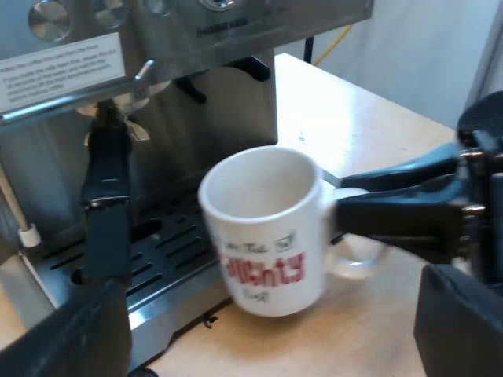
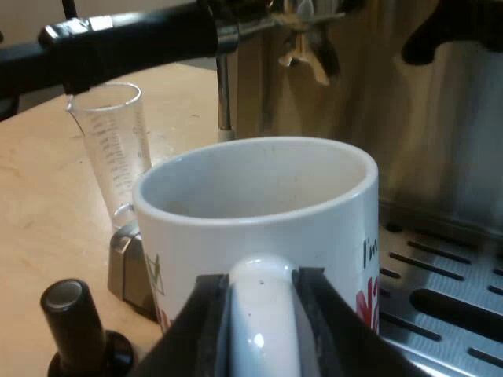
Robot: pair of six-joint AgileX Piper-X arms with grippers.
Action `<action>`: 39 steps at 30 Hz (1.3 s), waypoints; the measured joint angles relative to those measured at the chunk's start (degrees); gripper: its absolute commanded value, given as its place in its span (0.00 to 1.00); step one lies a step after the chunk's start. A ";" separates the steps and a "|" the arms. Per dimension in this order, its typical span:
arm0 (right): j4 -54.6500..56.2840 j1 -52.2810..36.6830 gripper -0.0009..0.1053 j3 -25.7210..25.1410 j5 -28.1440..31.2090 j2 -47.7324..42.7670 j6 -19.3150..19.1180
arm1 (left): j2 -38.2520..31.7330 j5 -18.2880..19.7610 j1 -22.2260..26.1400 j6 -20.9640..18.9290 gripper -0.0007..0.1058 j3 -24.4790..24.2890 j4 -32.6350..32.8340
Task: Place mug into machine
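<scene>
Beside the machine (image 1: pixel 228 102), empty mug (image 1: pixel 263 228), right fingers (image 2: pixel 196 322) clamping its handle (image 2: pixel 263 314).

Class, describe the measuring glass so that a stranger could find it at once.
Start at the espresso machine. On the wooden table beside it, near the black-knobbed tamper, stands the measuring glass. It alone is tall, clear and marked with printed lines.

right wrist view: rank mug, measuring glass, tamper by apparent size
1. mug, by far the largest, but also nearest the camera
2. measuring glass
3. tamper, black knob, base partly out of frame
</scene>
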 measured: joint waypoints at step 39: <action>-6.89 -5.16 0.01 -20.85 2.13 24.65 3.60 | 0.00 2.95 0.00 0.00 0.77 0.00 0.84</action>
